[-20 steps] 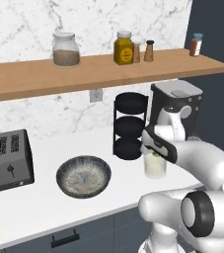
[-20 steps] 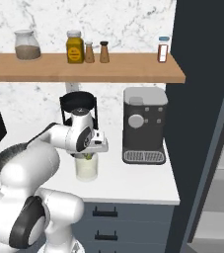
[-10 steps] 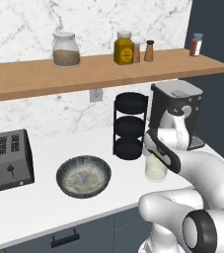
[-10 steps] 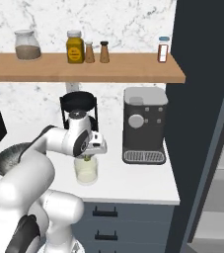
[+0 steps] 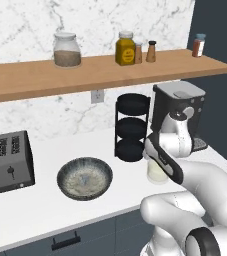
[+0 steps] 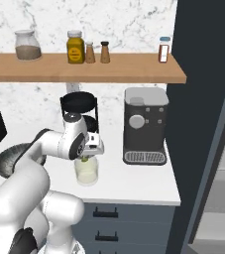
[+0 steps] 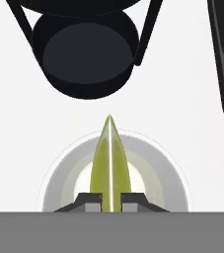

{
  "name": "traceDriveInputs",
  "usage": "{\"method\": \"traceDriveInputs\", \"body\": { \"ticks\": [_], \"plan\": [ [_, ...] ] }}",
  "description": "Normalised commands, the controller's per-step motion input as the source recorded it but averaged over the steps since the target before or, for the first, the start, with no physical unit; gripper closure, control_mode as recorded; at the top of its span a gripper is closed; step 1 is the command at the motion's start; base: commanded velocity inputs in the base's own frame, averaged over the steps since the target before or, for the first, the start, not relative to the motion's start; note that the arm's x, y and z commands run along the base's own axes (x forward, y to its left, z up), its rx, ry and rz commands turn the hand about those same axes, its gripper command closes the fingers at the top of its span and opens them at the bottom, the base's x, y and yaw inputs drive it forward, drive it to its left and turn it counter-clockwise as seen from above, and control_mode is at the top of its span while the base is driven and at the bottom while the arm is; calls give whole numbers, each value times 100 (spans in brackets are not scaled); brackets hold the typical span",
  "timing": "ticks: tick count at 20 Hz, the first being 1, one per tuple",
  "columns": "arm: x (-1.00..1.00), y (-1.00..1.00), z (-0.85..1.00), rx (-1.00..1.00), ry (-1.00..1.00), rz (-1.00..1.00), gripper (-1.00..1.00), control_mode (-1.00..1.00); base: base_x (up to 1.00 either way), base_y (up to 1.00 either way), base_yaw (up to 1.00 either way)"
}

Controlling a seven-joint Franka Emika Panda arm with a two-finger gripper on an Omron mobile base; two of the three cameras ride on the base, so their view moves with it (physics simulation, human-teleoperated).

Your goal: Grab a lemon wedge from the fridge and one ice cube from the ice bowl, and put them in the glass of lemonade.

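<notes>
Tool [image 7: 110, 200] pinches lemon wedge [image 7: 110, 165] directly above glass of lemonade [image 7: 59, 183].

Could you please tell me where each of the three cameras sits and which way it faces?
Left base view: behind the arm to its left, facing the counter; white arm rises lower right, beside the wide grey-blue ice bowl.
Right base view: behind to its right; arm lower left, claw above the short clear glass of lemonade.
Hand view: looks down along the claw, gripping the yellow-green lemon wedge.
All three share the glass and black three-tier rack.
</notes>
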Motion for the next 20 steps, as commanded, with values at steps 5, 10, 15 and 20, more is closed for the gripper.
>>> {"method": "traceDriveInputs", "body": {
  "ticks": [5,10,15,20],
  "plan": [
    [-7,0,12,0,-2,0,100,-100,0,0,0],
    [0,0,-6,0,0,0,100,-100,0,0,0],
    [0,0,-9,0,0,0,-100,-100,0,0,0],
    [0,0,0,0,0,0,-100,-100,0,0,0]
  ]
}}
